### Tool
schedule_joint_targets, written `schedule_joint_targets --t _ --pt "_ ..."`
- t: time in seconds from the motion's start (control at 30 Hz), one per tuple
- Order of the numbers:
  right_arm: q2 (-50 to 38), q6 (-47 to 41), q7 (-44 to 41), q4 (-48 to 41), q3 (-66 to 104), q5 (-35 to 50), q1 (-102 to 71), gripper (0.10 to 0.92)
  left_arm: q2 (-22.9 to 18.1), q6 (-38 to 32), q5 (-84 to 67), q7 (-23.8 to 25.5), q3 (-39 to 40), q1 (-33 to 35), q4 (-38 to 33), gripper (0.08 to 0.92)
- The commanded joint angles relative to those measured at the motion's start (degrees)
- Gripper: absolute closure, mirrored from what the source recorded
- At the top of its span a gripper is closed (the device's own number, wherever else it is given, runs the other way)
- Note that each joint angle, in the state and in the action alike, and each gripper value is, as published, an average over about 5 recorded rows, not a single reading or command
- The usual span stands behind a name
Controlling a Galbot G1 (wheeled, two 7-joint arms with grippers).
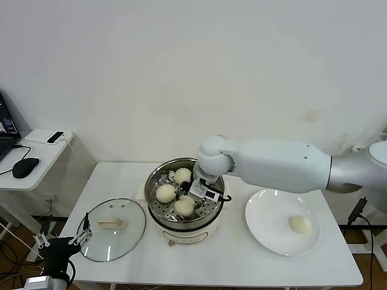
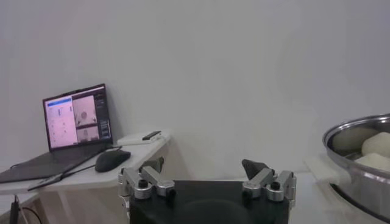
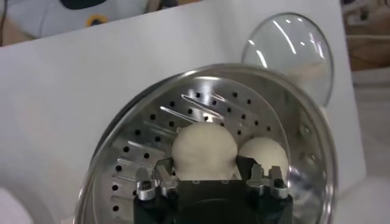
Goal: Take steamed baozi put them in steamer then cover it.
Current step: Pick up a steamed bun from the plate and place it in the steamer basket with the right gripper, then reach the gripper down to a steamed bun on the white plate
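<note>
From the head view, the right gripper (image 1: 195,192) reached down into the steamer (image 1: 158,175) at the table's (image 1: 242,266) middle. Three baozi lay on the tray there: one at the back (image 1: 182,175), one to the left (image 1: 165,193), one at the front (image 1: 185,206). A fourth bun (image 1: 300,224) sat on the plate (image 1: 266,211) to the right. The cover (image 1: 113,229) lay flat on the table left of the steamer, handle up. The left gripper (image 1: 63,240) was held high off the table's left front corner.

In the left wrist view, the left gripper (image 2: 204,170) stood wide open and empty, the steamer's rim (image 2: 350,131) off to one side.

In the right wrist view, the right gripper (image 3: 207,170) clasped a baozi (image 3: 204,149) between its fingers (image 3: 164,171) over the perforated tray, another bun (image 3: 265,155) just beside it, and the cover (image 3: 292,52) beyond the steamer (image 3: 128,125).
</note>
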Motion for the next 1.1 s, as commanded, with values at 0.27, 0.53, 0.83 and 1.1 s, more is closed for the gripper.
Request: schedule_joint_targets --t 0.27,0.53,0.83,1.1 --pt "0.2 3.1 -0.5 0.4 -0.5 0.0 0.8 0.299 0.1 0.0 0.0 0.0 0.1 -0.1 0.0 0.177" --pt "-3.6 0.6 -2.1 0.5 4.3 1.9 3.7 0.204 0.7 0.0 0.0 0.0 -0.3 -0.5 -0.1 0.177" --pt "-13.4 -25.3 -4.5 1.9 9.9 4.1 6.1 0.203 1.3 0.0 0.0 0.0 0.5 -0.9 -0.2 0.177" --pt "-26.5 -30.9 -4.5 3.8 10.4 5.0 1.6 0.203 2.6 0.1 -0.2 0.0 1.3 -1.6 -0.3 0.177"
